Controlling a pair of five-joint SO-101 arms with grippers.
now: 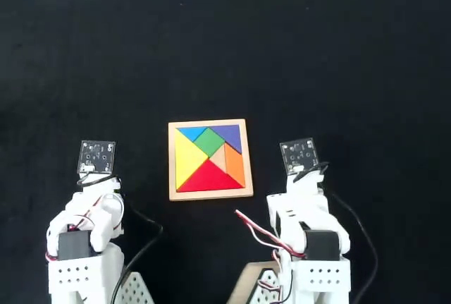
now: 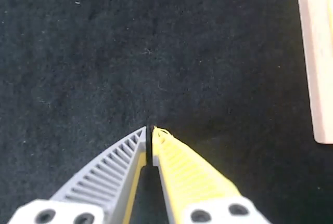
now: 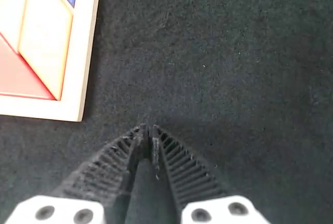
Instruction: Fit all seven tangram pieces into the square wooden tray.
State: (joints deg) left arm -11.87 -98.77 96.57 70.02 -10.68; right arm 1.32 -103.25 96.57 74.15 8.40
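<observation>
The square wooden tray (image 1: pixel 171 163) lies at the table's middle, holding coloured tangram pieces: a yellow triangle (image 1: pixel 185 163), red triangle (image 1: pixel 208 178), blue triangle (image 1: pixel 190 133), green square (image 1: pixel 208 142), purple piece (image 1: pixel 229 136), tan triangle (image 1: pixel 220 157) and orange piece (image 1: pixel 235 164). They sit flush inside the frame. The left gripper (image 2: pixel 150 129) is shut over bare cloth, left of the tray's edge (image 2: pixel 317 52). The right gripper (image 3: pixel 148 128) is shut too, over cloth right of the tray's corner (image 3: pixel 78 99). Both arms are folded back near the front edge, one either side of the tray.
A black cloth (image 1: pixel 338 71) covers the table. Both arm bases (image 1: pixel 81 269) (image 1: pixel 313 269) stand at the front edge, with loose cables (image 1: pixel 257 230) trailing between them. A light wall strip runs along the far edge.
</observation>
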